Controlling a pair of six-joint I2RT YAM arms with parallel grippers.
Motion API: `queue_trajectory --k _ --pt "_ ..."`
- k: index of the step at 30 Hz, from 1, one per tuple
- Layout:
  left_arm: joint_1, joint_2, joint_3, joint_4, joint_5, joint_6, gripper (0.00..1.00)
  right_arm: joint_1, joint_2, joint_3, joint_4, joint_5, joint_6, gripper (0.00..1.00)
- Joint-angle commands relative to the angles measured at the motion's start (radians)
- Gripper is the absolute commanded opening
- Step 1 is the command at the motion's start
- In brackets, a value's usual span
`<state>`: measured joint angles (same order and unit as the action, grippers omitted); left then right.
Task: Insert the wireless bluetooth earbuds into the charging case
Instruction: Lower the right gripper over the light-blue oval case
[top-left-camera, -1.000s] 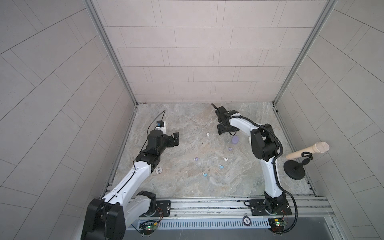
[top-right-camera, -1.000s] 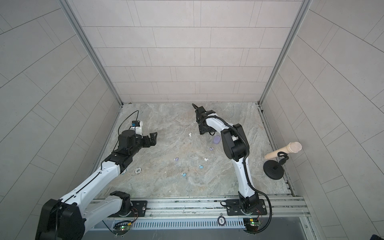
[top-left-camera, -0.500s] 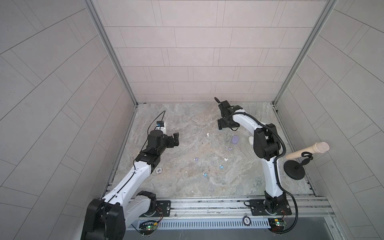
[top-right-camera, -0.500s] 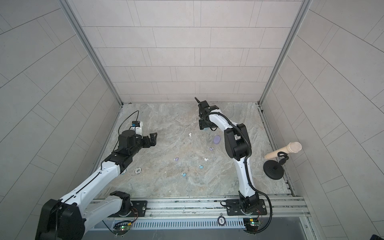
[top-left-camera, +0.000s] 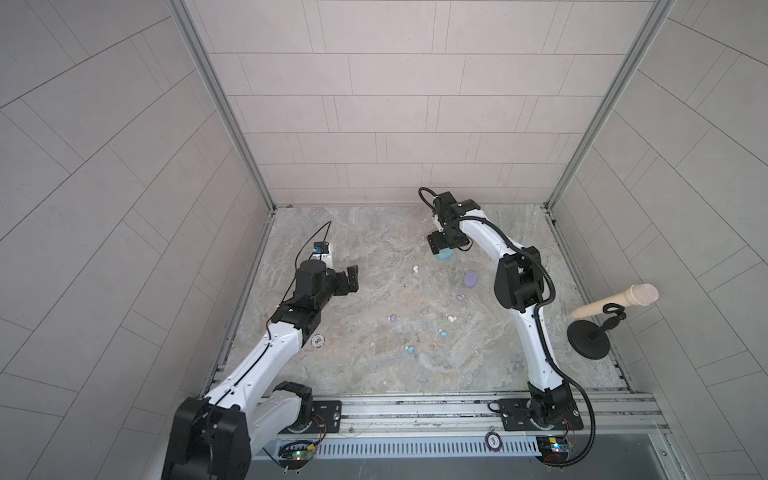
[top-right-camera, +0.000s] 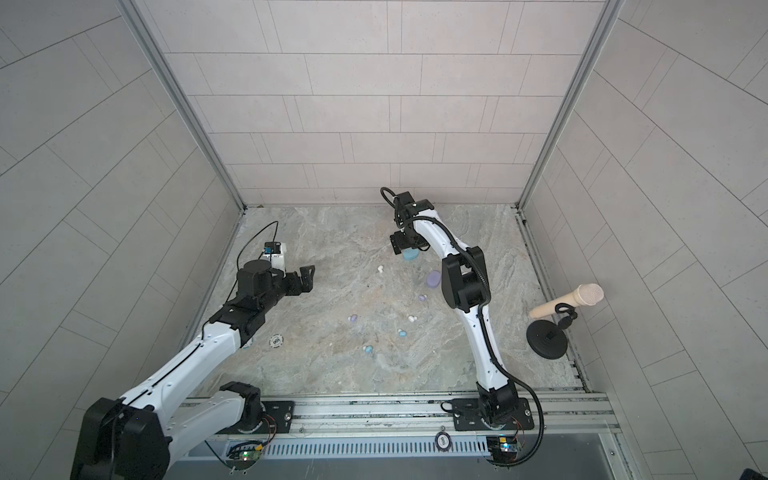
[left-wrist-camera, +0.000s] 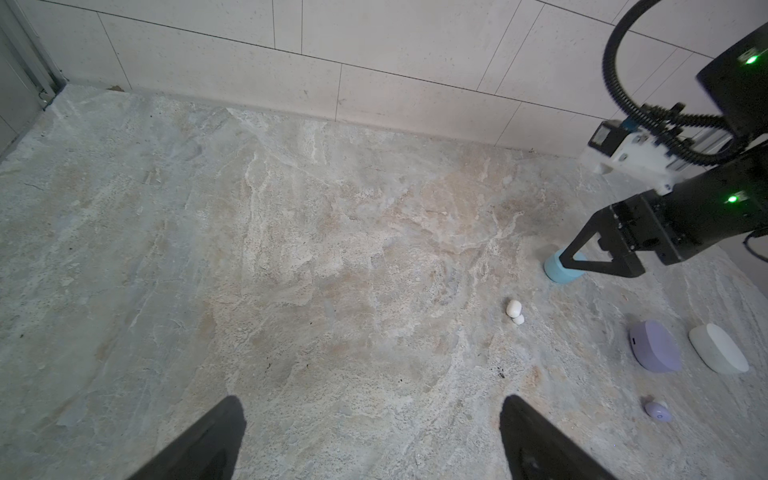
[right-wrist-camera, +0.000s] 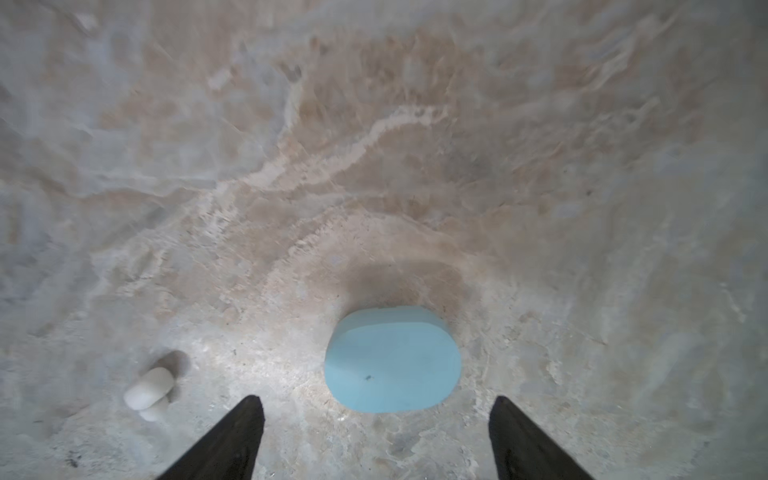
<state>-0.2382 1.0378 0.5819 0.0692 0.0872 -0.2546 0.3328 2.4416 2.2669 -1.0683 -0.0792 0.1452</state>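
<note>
A light blue charging case (right-wrist-camera: 392, 359) lies shut on the marble floor, just ahead of my right gripper (right-wrist-camera: 376, 401), whose fingers are open and apart from it. In both top views that gripper (top-left-camera: 440, 248) hovers over the blue case (top-left-camera: 445, 255) at the back. A lilac case (top-left-camera: 470, 279) and a white case (left-wrist-camera: 719, 349) lie nearby. Earbuds are scattered: white (top-left-camera: 414, 269), lilac (top-left-camera: 460, 297), lilac (top-left-camera: 392, 318), white (top-left-camera: 451, 319), light blue (top-left-camera: 444, 333), light blue (top-left-camera: 410, 350). My left gripper (top-left-camera: 353, 279) hangs open and empty at the left.
A microphone on a black round stand (top-left-camera: 598, 309) stands at the right edge. A small round disc (top-left-camera: 317, 340) lies by the left arm. Tiled walls close the back and sides. The right arm's elbow (top-left-camera: 519, 282) hides the white case in both top views.
The right arm has shifted a little at the back and its gripper now sits over the light blue case, which shows beside it. The left arm has not moved.
</note>
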Motion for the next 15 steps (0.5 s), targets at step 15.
queue_trajectory --k 15 --pt "-0.009 -0.001 -0.005 -0.006 -0.001 0.005 1.0 -0.004 0.039 0.019 -0.011 0.035 -0.019 0.8"
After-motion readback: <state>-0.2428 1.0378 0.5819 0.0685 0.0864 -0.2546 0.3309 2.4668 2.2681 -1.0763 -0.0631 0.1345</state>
